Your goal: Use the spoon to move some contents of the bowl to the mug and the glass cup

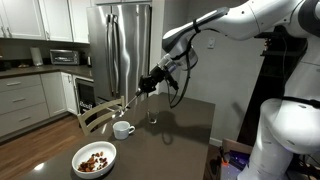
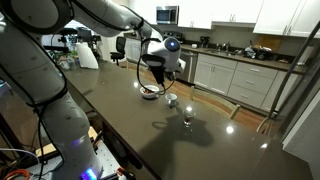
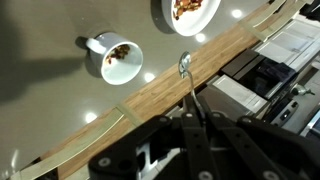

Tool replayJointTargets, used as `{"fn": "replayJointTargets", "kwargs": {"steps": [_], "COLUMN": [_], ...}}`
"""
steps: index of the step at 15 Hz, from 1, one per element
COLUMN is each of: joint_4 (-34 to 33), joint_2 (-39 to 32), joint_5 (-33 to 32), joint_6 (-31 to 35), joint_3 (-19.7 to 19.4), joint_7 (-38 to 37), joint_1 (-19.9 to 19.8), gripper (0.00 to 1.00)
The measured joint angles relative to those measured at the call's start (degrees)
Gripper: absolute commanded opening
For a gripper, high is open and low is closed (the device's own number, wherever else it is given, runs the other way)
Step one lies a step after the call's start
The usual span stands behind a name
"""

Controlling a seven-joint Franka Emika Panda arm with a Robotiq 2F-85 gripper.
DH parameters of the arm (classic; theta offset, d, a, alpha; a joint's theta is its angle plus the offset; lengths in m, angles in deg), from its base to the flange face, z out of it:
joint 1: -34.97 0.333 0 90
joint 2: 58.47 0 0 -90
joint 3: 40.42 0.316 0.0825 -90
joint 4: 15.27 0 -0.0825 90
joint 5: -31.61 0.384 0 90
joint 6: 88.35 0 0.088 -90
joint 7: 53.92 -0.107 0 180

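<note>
In the wrist view the gripper (image 3: 197,125) comes in from the bottom. Its jaws are pinched narrow on the thin handle of the spoon (image 3: 188,82). The spoon's head points away from the camera and hangs over the strip (image 3: 110,110) of wood floor seen past the edge of the dark table (image 3: 50,90). Whether the spoon carries anything cannot be told. Farther in, the mug (image 3: 113,57) stands upright on the table, handle to the left, with a few brown pieces inside. The bowl (image 3: 187,12) is cut by the top edge, and the contents (image 3: 186,7) lie in it.

In an exterior view the gripper (image 1: 148,88) hangs above the table, higher than the mug (image 1: 123,129). The glass cup (image 1: 153,119) stands near the mug, and the bowl (image 1: 94,158) sits apart at the near corner. A stainless refrigerator (image 1: 125,40) stands behind.

In an exterior view the gripper (image 2: 158,65) hangs above the bowl (image 2: 150,92). The mug (image 2: 172,100) is just beside the bowl, and the glass cup (image 2: 187,122) stands nearer the camera. In this view the spoon is too thin to make out.
</note>
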Motion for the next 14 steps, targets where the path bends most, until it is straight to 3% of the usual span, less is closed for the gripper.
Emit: {"fn": "replayJointTargets", "kwargs": {"steps": [14], "joint_4": [0.0], "joint_2": [-10.9], "joint_5": [17.3], "joint_6": [-2.1], "joint_3": [8.8], "joint_7": [14.7], "joint_1": [0.9], "gripper": [0.03]}}
